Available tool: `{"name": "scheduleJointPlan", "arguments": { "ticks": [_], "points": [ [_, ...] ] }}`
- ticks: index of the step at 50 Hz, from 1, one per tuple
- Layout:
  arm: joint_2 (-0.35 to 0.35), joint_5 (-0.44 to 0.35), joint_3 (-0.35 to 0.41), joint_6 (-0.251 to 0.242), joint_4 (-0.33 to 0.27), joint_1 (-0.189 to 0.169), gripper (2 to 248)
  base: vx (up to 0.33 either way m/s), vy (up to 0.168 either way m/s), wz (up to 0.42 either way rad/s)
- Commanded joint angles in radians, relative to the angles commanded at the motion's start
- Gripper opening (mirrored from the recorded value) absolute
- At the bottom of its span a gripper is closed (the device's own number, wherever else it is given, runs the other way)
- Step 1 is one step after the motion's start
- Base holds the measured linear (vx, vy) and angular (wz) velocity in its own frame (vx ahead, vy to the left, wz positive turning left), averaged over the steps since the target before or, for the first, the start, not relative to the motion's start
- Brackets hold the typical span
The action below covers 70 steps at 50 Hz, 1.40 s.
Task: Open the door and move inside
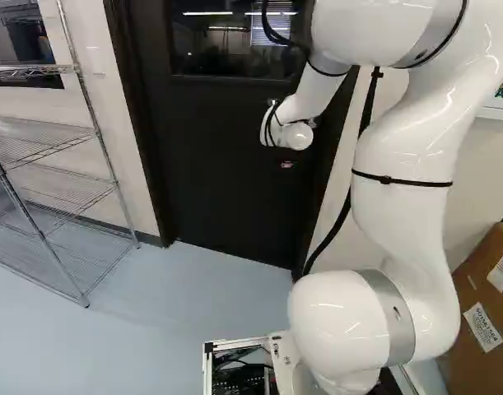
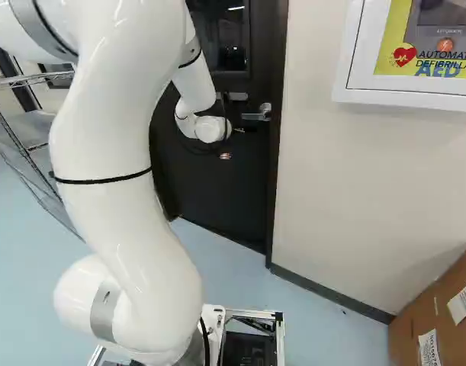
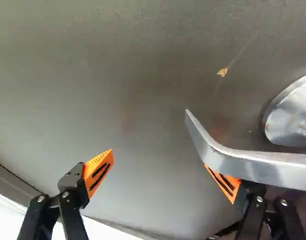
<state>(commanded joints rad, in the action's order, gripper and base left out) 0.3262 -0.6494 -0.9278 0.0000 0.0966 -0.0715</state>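
Hand (image 2: 232, 143): at the black door (image 1: 222, 156), two fingers spread wide, orange pads (image 3: 99, 169) apart. Silver door handle (image 3: 265, 167) crosses over one finger, partly covering its pad; contact cannot be told. The lever's free tip points into the span ahead of the fingers; its round mount (image 3: 293, 115) sits to the side, on the door face.

Above hand: door window (image 1: 230, 37), with light strips showing in the glass. Right of hand: dark door frame (image 2: 277, 152), then pale wall (image 2: 339, 183) with dark baseboard (image 2: 332, 295). Farther right and higher, white wall cabinet (image 2: 353, 57): yellow panel, red heart emblem, dark print. Low right, cardboard box (image 2: 404, 328) against the wall, white printed labels (image 1: 482, 327) on its face.

Left of hand: wire shelf rack (image 1: 111, 177), well apart, its near leg standing out from the wall.

Below hand: blue floor (image 1: 177, 309) runs from the base to the door's lower edge, broadening leftward toward the rack.
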Motion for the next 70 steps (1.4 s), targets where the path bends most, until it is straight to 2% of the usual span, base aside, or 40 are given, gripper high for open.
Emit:
{"name": "scheduleJointPlan", "arguments": {
  "ticks": [17,48,70],
  "points": [
    [0.082,0.0,-0.099,0.0,0.105,-0.007,247,0.0,0.0,0.0],
    [0.228,0.0,-0.285,0.0,0.123,-0.003,247,0.0,0.0,0.0],
    [0.336,0.0,-0.427,0.0,0.214,-0.002,247,0.0,0.0,0.0]
  ]
}}
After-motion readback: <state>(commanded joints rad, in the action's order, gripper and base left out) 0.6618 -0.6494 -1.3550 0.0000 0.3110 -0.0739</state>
